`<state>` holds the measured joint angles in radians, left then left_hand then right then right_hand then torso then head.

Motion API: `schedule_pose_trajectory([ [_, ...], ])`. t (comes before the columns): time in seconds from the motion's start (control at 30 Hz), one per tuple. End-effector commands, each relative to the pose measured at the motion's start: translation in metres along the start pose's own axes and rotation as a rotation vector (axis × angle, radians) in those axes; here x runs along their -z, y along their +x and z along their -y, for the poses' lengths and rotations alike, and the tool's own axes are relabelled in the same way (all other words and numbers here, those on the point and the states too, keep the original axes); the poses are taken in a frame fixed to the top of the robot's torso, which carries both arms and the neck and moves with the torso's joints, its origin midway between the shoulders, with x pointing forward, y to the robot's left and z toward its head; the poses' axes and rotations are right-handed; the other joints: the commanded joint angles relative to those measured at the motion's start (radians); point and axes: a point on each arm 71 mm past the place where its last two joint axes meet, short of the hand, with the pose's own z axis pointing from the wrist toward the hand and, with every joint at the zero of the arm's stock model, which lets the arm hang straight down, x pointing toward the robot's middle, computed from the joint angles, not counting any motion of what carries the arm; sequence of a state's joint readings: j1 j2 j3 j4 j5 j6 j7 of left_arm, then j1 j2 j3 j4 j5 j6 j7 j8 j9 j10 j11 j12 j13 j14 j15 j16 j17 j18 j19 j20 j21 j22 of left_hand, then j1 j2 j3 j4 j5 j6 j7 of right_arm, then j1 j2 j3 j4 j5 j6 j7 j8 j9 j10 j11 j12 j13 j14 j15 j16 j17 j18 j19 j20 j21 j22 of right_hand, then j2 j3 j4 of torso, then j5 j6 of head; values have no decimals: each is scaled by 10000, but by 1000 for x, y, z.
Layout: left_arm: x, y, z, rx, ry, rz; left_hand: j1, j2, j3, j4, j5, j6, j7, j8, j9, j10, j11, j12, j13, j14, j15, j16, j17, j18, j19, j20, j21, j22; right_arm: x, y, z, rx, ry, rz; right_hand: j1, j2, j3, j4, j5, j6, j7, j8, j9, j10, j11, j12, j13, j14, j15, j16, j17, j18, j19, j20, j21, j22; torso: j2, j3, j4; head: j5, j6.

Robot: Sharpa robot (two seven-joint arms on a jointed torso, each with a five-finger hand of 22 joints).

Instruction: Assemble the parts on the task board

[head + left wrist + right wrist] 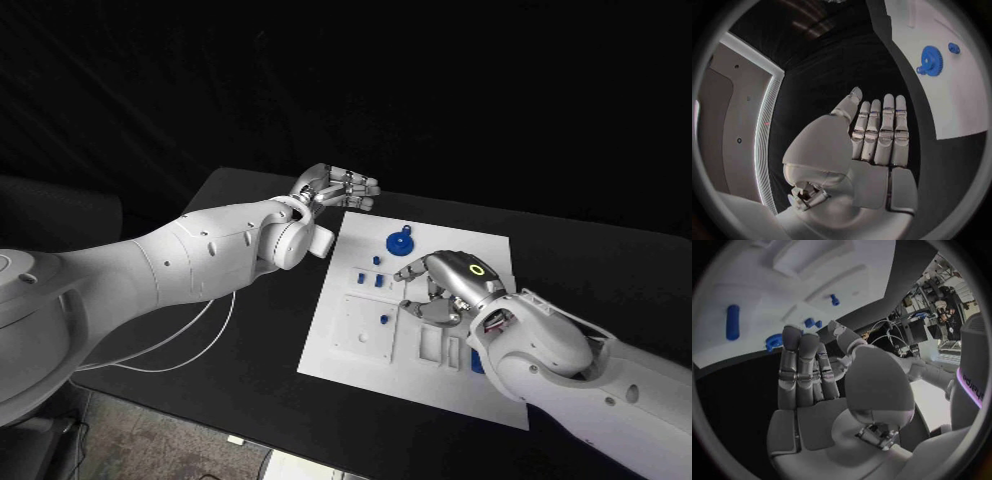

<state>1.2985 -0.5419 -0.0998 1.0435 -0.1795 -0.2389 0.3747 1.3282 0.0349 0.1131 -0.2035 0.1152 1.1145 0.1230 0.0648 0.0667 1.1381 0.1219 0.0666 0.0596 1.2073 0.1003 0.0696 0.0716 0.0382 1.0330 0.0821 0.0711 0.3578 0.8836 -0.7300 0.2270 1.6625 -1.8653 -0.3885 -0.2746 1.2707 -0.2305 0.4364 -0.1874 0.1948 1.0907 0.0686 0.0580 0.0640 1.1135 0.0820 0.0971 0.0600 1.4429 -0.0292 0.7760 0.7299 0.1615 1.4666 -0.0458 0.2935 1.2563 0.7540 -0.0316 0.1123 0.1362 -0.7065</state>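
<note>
Left hand (335, 189) hovers over the black table (202, 330) just off the far-left corner of the white task board (378, 345), fingers straight and side by side, holding nothing. Right hand (450, 287) sits above the board's middle-right, fingers extended close together with the thumb apart, nothing held. Blue gear (400, 241) lies at the board's far edge; small blue parts (378, 281) stand near the board's centre just left of the right hand, another blue piece (476, 362) at its near-right by the right wrist.

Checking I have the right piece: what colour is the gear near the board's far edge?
Blue. The gear shows best in the left wrist view, lying on the white task board.
</note>
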Motion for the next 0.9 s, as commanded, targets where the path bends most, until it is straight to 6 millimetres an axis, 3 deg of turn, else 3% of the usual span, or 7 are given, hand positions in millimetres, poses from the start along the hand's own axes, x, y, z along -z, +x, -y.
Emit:
schedule_pose_trajectory([
  [0.03, 1, 0, 1, 134, 29, -174, 108, 51, -43, 9, 1, -17, -16, -16, 9, -52, -18, -45, -9, -24, -1, -32, -1, 142, 58, -10, 59, -15, 0, -10, 12, -304, 354, -557, -198, 59, 130, 92, 12, -119, 31, 46, -5, 290, -54, -145, -13, 70, -25, 94, 13, -171, 431, -77, 370, 20, 13, -8, -21, -168, 99],
  [0.1, 2, -2, 0, 129, 22, -177, 112, 56, -41, 7, 20, -12, -16, -14, 10, -43, -21, -46, -10, -9, -7, -32, 0, 146, 69, -17, 67, -15, 0, -18, 23, -238, 579, -692, -236, 81, 191, 165, 126, -19, 164, 48, -3, 489, -96, -172, -11, 98, -24, 155, 31, -202, 441, -85, 573, 51, 11, -11, -20, -222, 136],
  [0.2, 3, -6, 0, 55, 19, -191, 129, 65, -29, -5, 37, -21, -11, -18, 8, -34, -25, -46, -10, -3, -10, -37, -2, 143, 66, -20, 70, -18, 1, -30, 44, -67, 1153, -1101, -326, 20, 133, 279, 232, -24, 105, 43, -5, 583, -111, -290, -7, 87, 6, 231, 17, -231, 419, -67, 706, 21, 16, -10, -35, -294, 168],
  [0.23, 4, -7, 0, 32, 14, -183, 129, 65, -29, -5, 37, -21, -11, -18, 8, -34, -25, -46, -10, -3, -10, -37, -2, 143, 66, -20, 70, -18, 2, -33, 52, 6, 1348, -1222, -333, 28, -61, 325, 227, -130, 11, 50, -3, 475, -87, -292, -6, 86, 48, 235, -8, -219, 407, -29, 679, -14, 16, -10, -40, -331, 182],
  [0.43, 5, -14, -1, -43, -1, -121, 129, 65, -24, -14, 38, -23, -11, -17, 8, -19, -28, -46, -10, -1, -12, -37, -4, 141, 63, -23, 76, -18, 6, -40, 80, 313, 2061, -1792, -50, 199, -1419, 540, 184, -400, -32, 57, 0, 35, 27, -226, 3, -12, 66, 254, -137, -118, 376, 0, 404, -254, 19, -3, -19, -363, 178],
  [0.7, 5, -14, -1, -53, 15, -132, 148, 74, 33, -65, 210, -60, 9, -17, 5, -29, -25, -49, -11, -22, -9, -43, -12, 142, 49, -33, 97, -7, 6, -34, 87, 779, 2394, -2741, 313, 185, -2038, 1032, -418, -792, -294, 49, -3, -392, 113, -146, -5, -64, 119, 330, -186, 36, 372, 62, -55, -599, 22, -16, -23, -371, 166],
  [0.9, 5, -14, -1, -57, 14, -129, 113, 65, 47, -68, 187, -54, 5, -15, 8, -33, -22, -49, -11, -30, -6, -42, -13, 143, 38, -28, 109, 5, 5, -29, 87, 883, 2433, -3020, 377, 197, -2045, 1136, -486, -763, -260, 49, -3, -349, 90, -67, 0, -67, 108, 332, -208, 15, 372, 50, -59, -668, 21, -21, -16, -371, 136],
])
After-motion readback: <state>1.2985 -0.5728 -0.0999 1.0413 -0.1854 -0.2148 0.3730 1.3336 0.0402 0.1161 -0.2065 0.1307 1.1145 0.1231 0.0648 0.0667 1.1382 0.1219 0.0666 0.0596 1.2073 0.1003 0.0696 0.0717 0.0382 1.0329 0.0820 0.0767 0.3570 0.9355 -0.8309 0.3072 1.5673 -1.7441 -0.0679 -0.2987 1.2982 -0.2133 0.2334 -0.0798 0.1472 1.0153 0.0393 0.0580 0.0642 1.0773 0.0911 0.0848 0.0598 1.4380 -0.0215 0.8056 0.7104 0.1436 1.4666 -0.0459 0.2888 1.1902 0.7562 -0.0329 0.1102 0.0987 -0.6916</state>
